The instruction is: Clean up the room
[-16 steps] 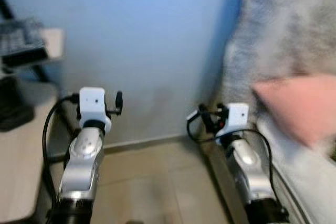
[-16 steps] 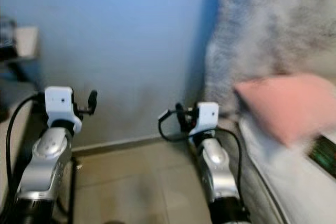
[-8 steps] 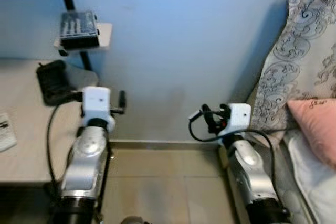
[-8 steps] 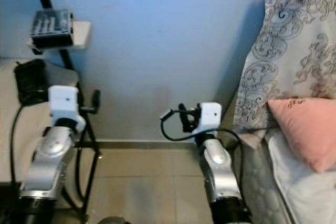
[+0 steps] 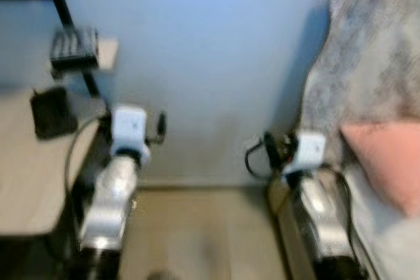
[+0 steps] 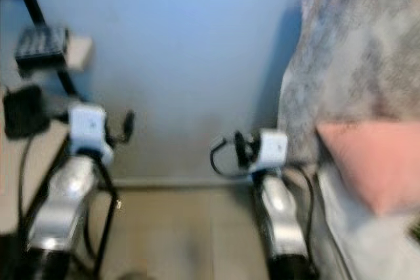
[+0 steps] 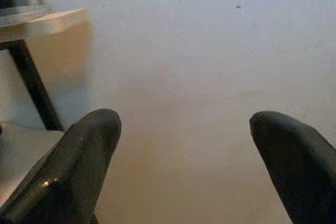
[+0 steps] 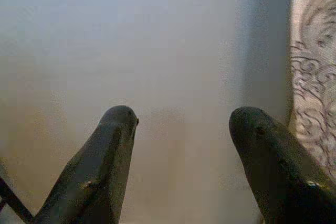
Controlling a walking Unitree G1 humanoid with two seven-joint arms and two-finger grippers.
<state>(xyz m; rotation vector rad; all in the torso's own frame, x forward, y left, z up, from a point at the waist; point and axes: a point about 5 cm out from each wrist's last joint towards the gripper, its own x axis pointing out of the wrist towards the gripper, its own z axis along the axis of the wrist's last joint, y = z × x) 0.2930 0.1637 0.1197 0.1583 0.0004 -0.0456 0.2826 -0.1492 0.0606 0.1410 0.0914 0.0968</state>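
Observation:
The head views are blurred. Both silver arms are raised in front of a plain blue wall. My left gripper is open, its two black fingers spread wide with only bare wall between them. My right gripper is open too, facing the wall beside a patterned grey bedspread. A pink pillow lies on the bed at the right. Neither gripper holds anything.
A light desk stands at the left with a black object on it. A black post carries a small shelf with a dark box. Tiled floor lies between desk and bed.
The whole picture has shifted and blurred, so the camera is moving. The arms keep the same raised pose and both grippers stay open.

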